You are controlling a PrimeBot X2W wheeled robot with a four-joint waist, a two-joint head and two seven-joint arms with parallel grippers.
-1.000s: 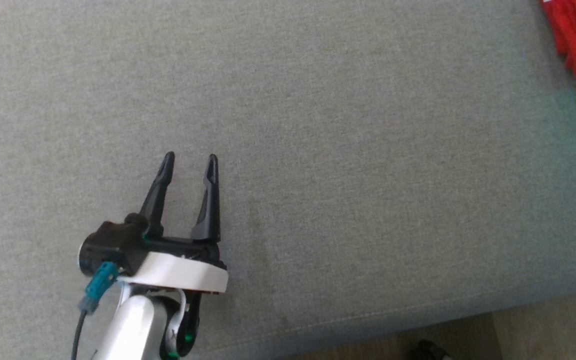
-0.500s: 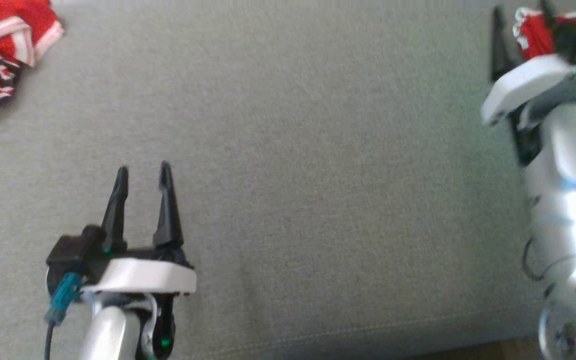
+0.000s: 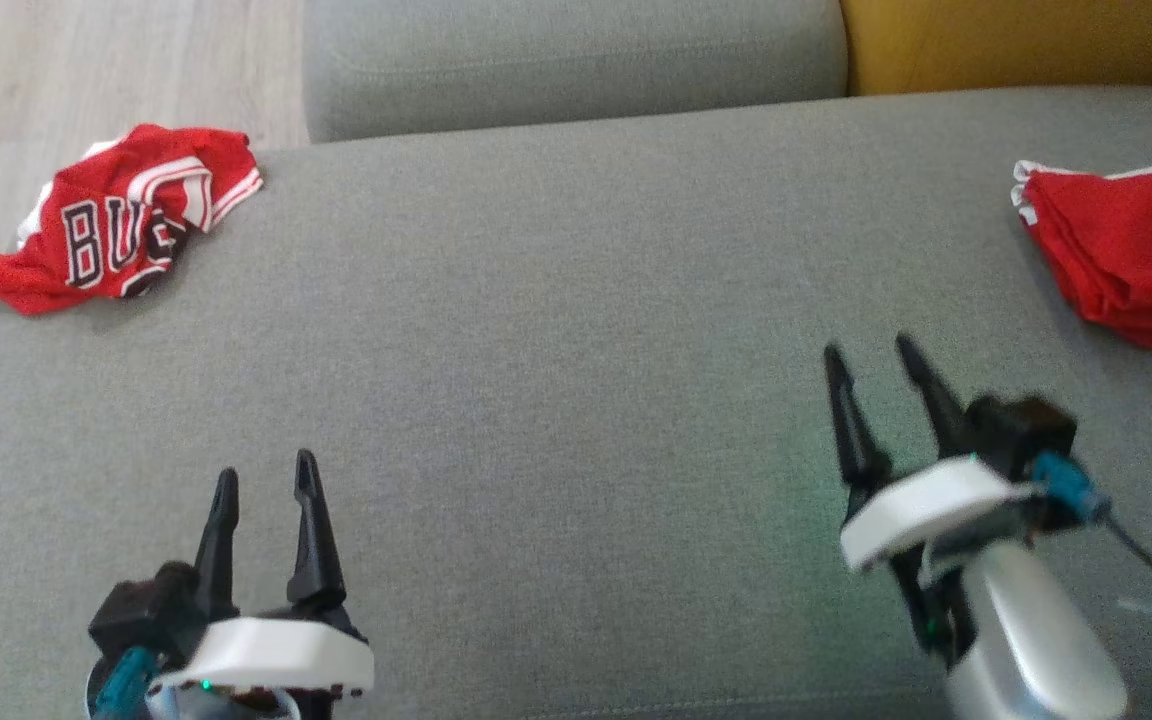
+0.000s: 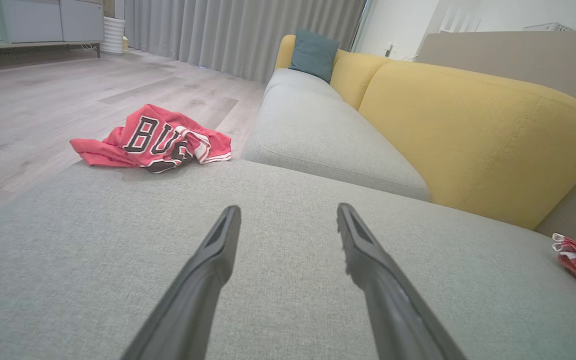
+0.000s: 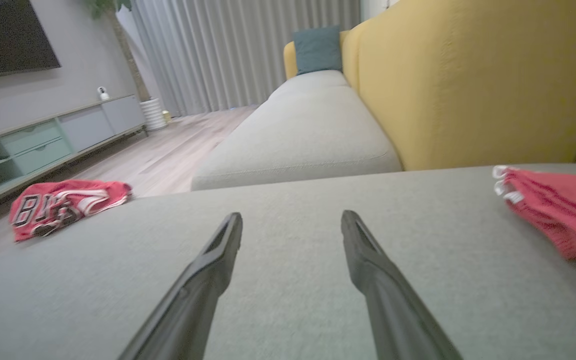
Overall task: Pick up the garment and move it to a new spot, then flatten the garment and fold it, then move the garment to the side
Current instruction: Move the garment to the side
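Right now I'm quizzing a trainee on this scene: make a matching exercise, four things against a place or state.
1 crumpled red jersey
2 folded red garment
3 left gripper
4 teal cushion

A open, empty
B right edge of the grey seat
C far end of the sofa
D grey seat's far left corner

Pairs: 1-D, 2-B, 3-A, 4-C.

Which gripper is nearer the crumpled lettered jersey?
Left. The left gripper is on the same side as the crumpled jersey; the right gripper is far across the cushion, near the folded garment.
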